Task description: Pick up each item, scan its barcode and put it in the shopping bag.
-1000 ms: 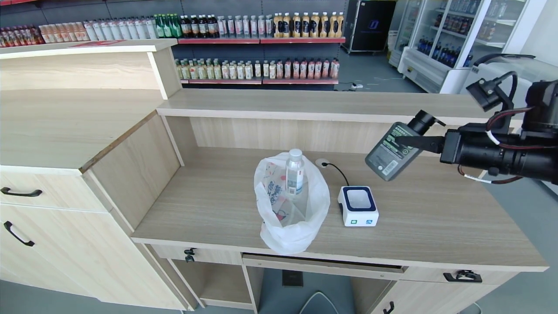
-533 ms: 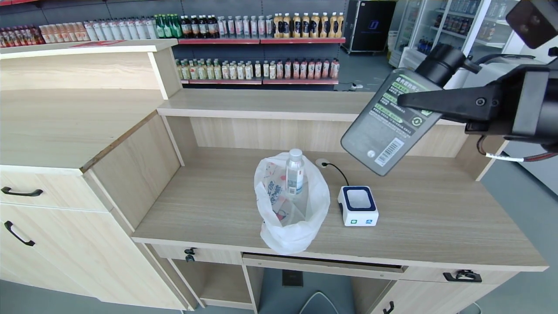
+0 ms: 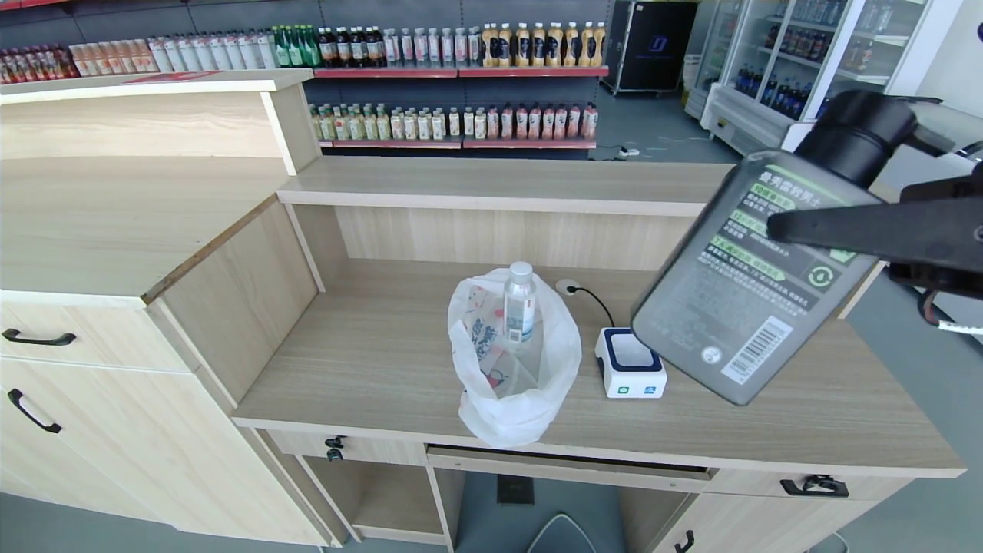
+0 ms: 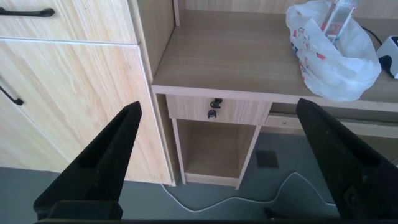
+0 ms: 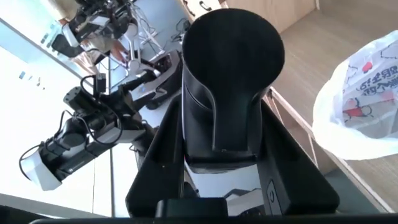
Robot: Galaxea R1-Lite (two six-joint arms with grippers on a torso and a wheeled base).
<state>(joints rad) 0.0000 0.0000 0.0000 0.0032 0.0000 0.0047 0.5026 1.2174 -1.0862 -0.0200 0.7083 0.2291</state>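
Right gripper: matte blk, w/ a long flat finger tapering to a blunt tip across the dark bottle; thin white cable & dark wire loop just beside that bottle. Left gripper: two broad blk wedge-shaped fingers, smooth-faced, narrowing toward the tips

Your right gripper has carried the dark grey flat plastic bottle with a black cap away from the far right of the counter, lifting it and bringing it toward the head camera. The bottle now looms much larger in the head view. There its lower edge now overlaps a corner of the white square scanner.
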